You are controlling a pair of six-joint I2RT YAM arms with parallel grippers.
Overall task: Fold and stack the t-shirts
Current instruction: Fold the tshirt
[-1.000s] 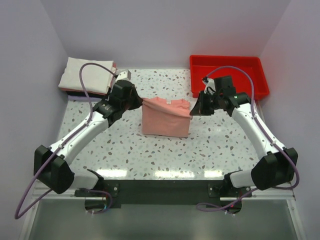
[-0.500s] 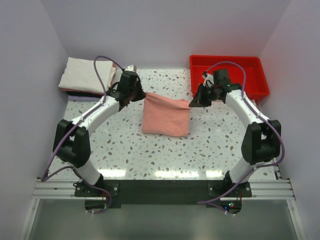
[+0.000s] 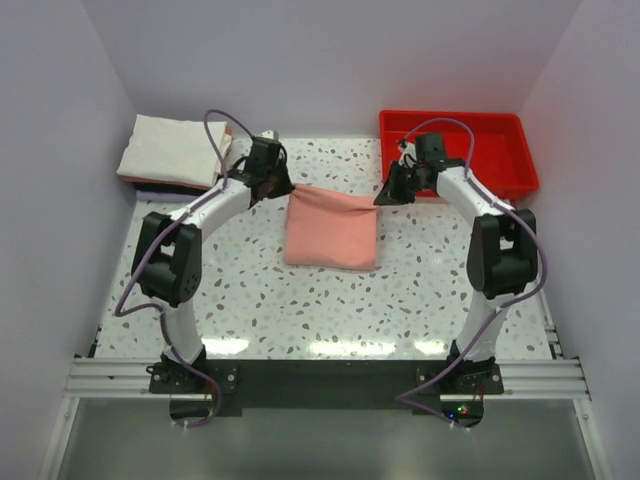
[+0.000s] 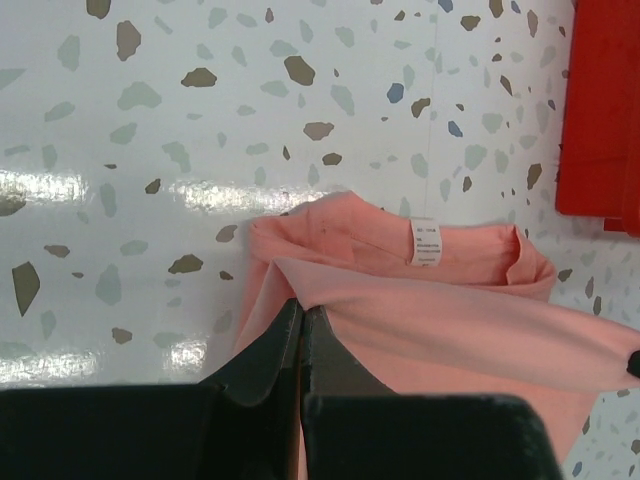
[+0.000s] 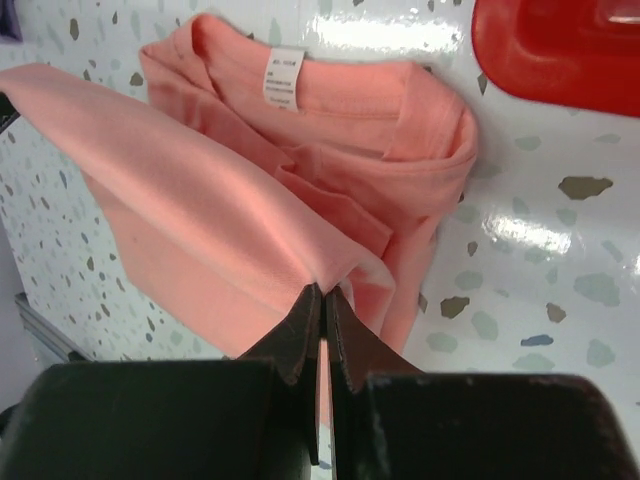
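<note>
A red plastic tray (image 3: 460,150) sits at the table's 1 o'clock corner, only its own red floor and walls showing from above. Across from it, at 10 o'clock, lies a stack of folded tees (image 3: 170,150), a white-cream one on top and a dark layer visible beneath it. Between them, just toward 12 o'clock from the table's centre, is the salmon-pink t-shirt (image 3: 332,230). Its near part rests flat on the surface while its far edge is lifted and stretched taut between the two arms. The left gripper (image 3: 283,188) has its jaws pressed together on the shirt's 9 o'clock corner; its wrist camera shows the black fingers (image 4: 275,350) pinching a fold of pink cloth. The right gripper (image 3: 382,197) clamps the 3 o'clock corner in the same way, its fingertips (image 5: 300,335) closed on the fabric's edge. Under the raised layer, the collar and its small white neck label (image 4: 425,242) lie on the table, close beside the tray's rim. The table (image 3: 250,290) is white terrazzo flecked with grey, brown and blue chips and catching glare, with a black rail (image 3: 320,375) at 6 o'clock. Pale lavender-grey walls (image 3: 330,60) enclose it, and purple cables (image 3: 215,135) loop over both arms.
</note>
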